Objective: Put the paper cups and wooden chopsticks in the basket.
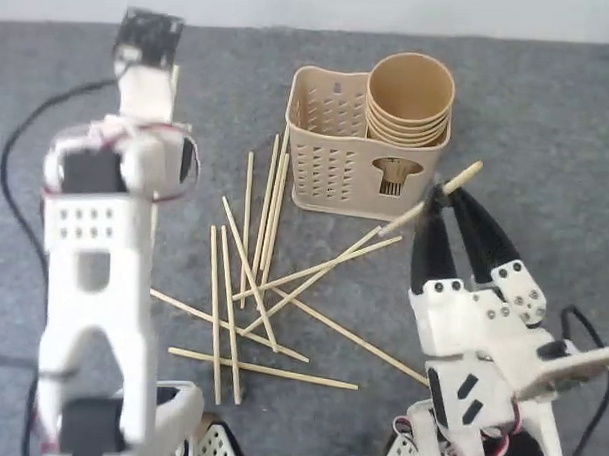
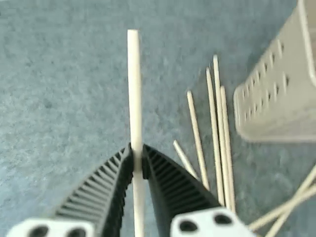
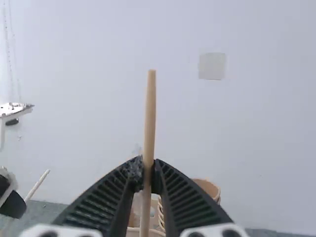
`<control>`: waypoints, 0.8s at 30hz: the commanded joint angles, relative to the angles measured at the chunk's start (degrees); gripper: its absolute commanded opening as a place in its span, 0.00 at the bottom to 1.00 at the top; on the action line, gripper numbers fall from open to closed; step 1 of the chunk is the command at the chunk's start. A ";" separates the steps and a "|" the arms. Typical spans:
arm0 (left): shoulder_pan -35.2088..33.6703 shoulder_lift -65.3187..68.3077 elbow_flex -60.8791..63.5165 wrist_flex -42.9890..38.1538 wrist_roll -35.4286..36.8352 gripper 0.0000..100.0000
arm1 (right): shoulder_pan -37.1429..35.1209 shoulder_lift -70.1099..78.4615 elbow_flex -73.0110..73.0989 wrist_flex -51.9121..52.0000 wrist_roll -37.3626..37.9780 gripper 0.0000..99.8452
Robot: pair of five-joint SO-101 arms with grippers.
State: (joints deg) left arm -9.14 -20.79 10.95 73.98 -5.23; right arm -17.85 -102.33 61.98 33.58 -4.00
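Observation:
A beige slotted basket (image 1: 327,159) stands on the grey mat, and a stack of paper cups (image 1: 409,97) sits in its right compartment. Several wooden chopsticks (image 1: 244,286) lie scattered in front of it. My right gripper (image 1: 446,196) hangs just right of the basket's front corner, shut on a tilted chopstick (image 1: 459,178). In the right wrist view that gripper (image 3: 146,170) pinches the stick (image 3: 149,113) above a cup rim (image 3: 205,190). My left gripper (image 2: 137,158) is shut on another chopstick (image 2: 133,89) over bare mat, left of the basket (image 2: 276,98).
The left arm's white body (image 1: 94,231) covers the mat's left side, its cable looping down near the left edge. More loose chopsticks (image 2: 217,123) lie between the left gripper and the basket. Bare mat stretches right of the basket and behind it.

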 commanded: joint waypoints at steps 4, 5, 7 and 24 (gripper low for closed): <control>-0.26 -23.91 34.07 -25.41 9.93 0.01 | -1.63 12.18 -3.08 -14.11 -0.09 0.01; -0.26 -26.11 37.85 -28.13 11.25 0.01 | -1.63 14.29 -3.08 -16.84 -0.09 0.01; -0.26 -29.80 44.70 -33.58 13.89 0.01 | -1.63 18.42 -3.16 -22.99 -0.09 0.01; -2.20 -38.33 61.32 -49.14 19.96 0.01 | -1.63 64.57 -32.79 -39.96 -0.44 0.01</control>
State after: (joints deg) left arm -10.90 -57.36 72.04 27.65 14.11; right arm -19.16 -45.63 37.27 -4.04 -4.00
